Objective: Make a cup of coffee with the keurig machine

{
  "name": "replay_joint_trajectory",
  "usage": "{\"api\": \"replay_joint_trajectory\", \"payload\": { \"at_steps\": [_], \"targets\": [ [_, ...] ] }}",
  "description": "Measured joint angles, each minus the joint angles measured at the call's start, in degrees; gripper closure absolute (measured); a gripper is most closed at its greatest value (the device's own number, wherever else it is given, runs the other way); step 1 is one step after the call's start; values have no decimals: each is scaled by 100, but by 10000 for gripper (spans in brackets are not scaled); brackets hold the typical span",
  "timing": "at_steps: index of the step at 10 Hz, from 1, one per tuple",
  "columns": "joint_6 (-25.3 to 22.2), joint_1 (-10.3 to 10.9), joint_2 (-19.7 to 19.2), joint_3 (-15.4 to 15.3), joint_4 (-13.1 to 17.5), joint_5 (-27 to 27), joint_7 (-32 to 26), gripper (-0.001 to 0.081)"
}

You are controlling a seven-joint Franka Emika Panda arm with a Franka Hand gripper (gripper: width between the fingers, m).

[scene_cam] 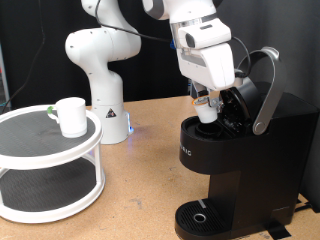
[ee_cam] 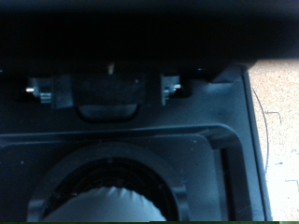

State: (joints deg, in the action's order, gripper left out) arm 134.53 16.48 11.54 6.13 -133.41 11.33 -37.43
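The black keurig machine (scene_cam: 240,165) stands at the exterior view's right with its lid (scene_cam: 258,85) swung open. My gripper (scene_cam: 206,105) hangs over the open pod chamber, shut on a small white pod (scene_cam: 207,115) at the chamber's mouth. In the wrist view the ribbed white pod (ee_cam: 112,207) sits over the round chamber opening (ee_cam: 56,182) of the black machine; my fingers do not show there. The white mug (scene_cam: 70,115) stands upright on a white round stand at the exterior view's left, far from the gripper.
The white two-tier round stand (scene_cam: 50,185) takes up the exterior view's left. The robot's white base (scene_cam: 100,80) stands behind it. The machine's round drip tray (scene_cam: 200,217) holds nothing. A wooden tabletop (scene_cam: 140,190) lies between the stand and the machine.
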Motion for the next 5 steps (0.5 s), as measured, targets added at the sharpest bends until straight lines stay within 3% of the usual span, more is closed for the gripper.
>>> {"api": "replay_joint_trajectory", "payload": {
  "at_steps": [5],
  "targets": [
    [208,-18,-99,2,-52,-7,150,372]
  ]
}}
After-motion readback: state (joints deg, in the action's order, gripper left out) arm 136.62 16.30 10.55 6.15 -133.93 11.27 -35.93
